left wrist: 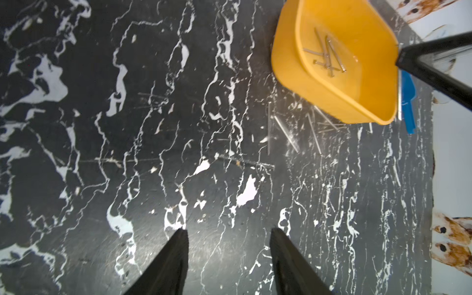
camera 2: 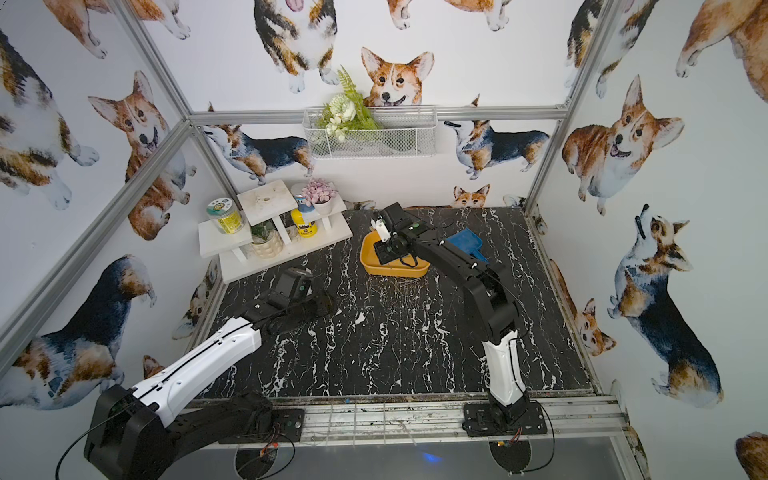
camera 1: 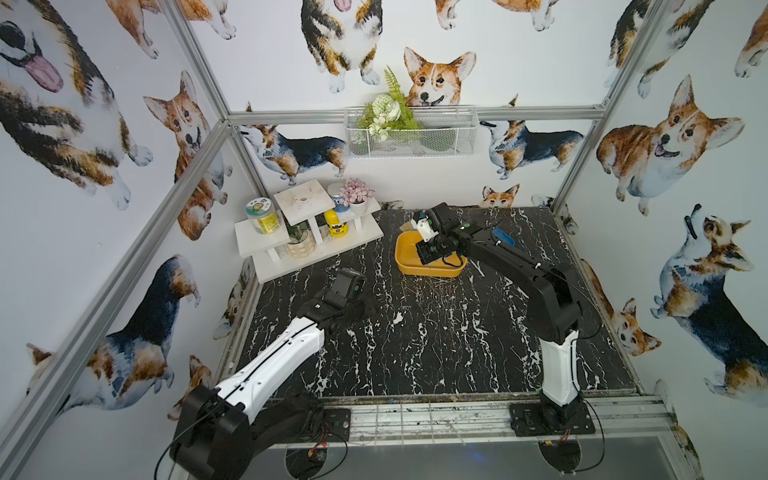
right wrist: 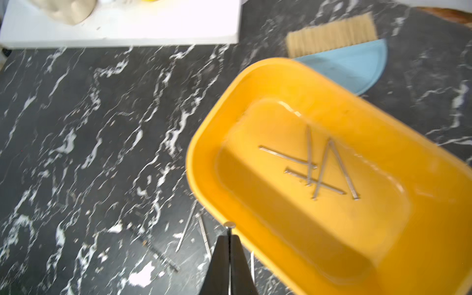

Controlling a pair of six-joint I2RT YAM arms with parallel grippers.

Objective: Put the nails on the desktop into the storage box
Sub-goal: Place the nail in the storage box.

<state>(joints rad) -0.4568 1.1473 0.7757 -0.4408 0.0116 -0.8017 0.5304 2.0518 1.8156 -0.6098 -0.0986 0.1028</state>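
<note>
Black marble desktop (camera 1: 415,353). Your left gripper (left wrist: 228,231) hangs part-open and empty, well apart from the storage box (right wrist: 201,143). Loose nails (left wrist: 287,134) lie scattered just beside the box. About five crossed nails (right wrist: 319,168) lie inside it. Your right gripper (right wrist: 229,237), the nearer arm, is clenched on one nail (right wrist: 229,225), held head-first along the fingers at the box rim. I'd carry it further inward before letting go.

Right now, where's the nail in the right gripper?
In the right wrist view, the nail is pinched in the shut right gripper, right at the near rim of the storage box.
</note>
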